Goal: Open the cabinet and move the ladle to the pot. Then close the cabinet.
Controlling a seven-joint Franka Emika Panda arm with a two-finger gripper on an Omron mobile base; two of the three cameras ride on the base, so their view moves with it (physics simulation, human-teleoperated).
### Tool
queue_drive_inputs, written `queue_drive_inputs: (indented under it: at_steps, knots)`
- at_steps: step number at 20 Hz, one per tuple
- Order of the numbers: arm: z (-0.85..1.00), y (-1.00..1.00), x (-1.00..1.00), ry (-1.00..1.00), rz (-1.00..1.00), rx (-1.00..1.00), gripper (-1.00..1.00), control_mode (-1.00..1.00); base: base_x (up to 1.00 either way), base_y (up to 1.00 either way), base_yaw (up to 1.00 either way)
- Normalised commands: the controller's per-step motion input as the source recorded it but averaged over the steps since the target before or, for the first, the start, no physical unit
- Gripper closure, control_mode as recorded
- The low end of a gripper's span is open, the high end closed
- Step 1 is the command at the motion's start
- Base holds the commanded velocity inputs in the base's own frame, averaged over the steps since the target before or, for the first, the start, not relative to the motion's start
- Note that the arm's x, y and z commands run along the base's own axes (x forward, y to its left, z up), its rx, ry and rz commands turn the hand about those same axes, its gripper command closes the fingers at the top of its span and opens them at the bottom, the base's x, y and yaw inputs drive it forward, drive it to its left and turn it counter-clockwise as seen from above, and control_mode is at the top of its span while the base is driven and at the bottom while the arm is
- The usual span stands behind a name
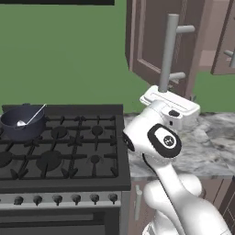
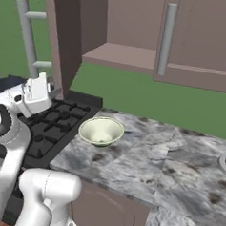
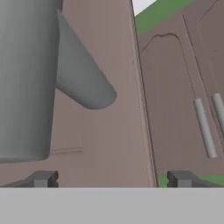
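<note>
**Ladle in the pot, cabinet door open**

We see the ladle (image 1: 33, 116) resting in the pot (image 1: 22, 123), its scoop down inside and its thin handle leaning up over the right rim. The pot sits at the back left corner of the black stove (image 1: 64, 151). To the right, the cabinet (image 2: 125, 34) stands open, its left door (image 1: 153, 43) swung out over the marble counter (image 2: 145, 160). We find the gripper (image 3: 113, 178) right below that door's grey bar handle (image 1: 169, 53), jaws spread wide with nothing between them; in the hand view the bar looms large at the left, above the left fingertip. A pale cream bowl (image 2: 101, 131) sits on the counter near its left edge, just beside the stove.
</note>
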Motion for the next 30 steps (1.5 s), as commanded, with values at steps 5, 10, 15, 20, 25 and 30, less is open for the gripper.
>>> queue_drive_inputs:
  at_steps: [5,10,15,20,25,30]
  knots:
    - [0.00,-1.00,0.20,0.02,0.00,0.00,-1.00,-1.00,0.00,0.00,0.00]
    - [0.00,-1.00,0.45,0.08,0.01,0.00,-1.00,-1.00,0.00,0.00,0.00]
    - [0.00,-1.00,0.55,0.11,0.08,0.00,-1.00,-1.00,0.00,0.00,0.00]
    - [0.01,-1.00,0.53,0.11,0.17,0.00,-1.00,-1.00,0.00,0.00,0.00]
    - [0.00,-0.97,0.54,0.07,0.24,0.00,-1.00,-1.00,0.00,0.00,0.00]
    - [0.00,-0.80,0.65,0.05,0.28,0.04,-1.00,-1.00,0.00,0.00,0.00]
